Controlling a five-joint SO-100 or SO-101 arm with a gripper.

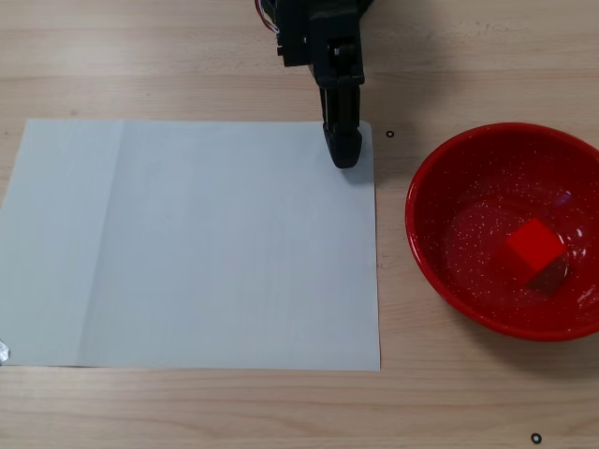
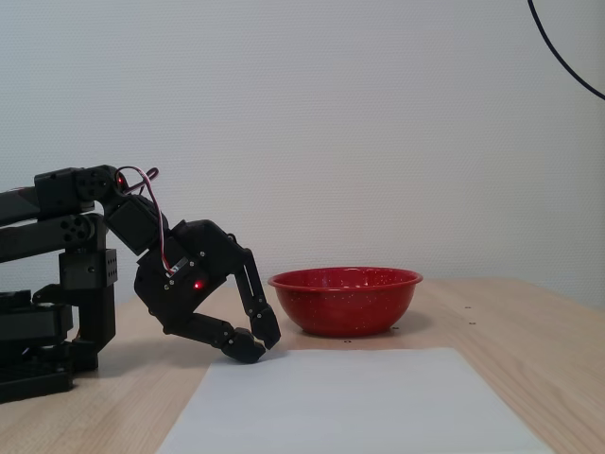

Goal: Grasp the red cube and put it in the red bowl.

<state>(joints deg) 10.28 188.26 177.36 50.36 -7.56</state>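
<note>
The red cube (image 1: pixel 534 247) lies inside the red bowl (image 1: pixel 430 243), right of the bowl's middle in a fixed view from above. From the side, the bowl (image 2: pixel 345 301) stands on the wooden table and its wall hides the cube. My black gripper (image 1: pixel 343 154) is shut and empty, with its tip low over the far right corner of the white paper sheet (image 1: pixel 197 243), left of the bowl. In the side view the gripper (image 2: pixel 257 346) rests close to the table in front of the bowl, fingertips together.
The white paper sheet (image 2: pixel 359 402) covers most of the table's middle. The arm's base and links (image 2: pixel 57 284) stand at the left in the side view. Small black screws (image 1: pixel 535 437) lie on the wood near the bowl.
</note>
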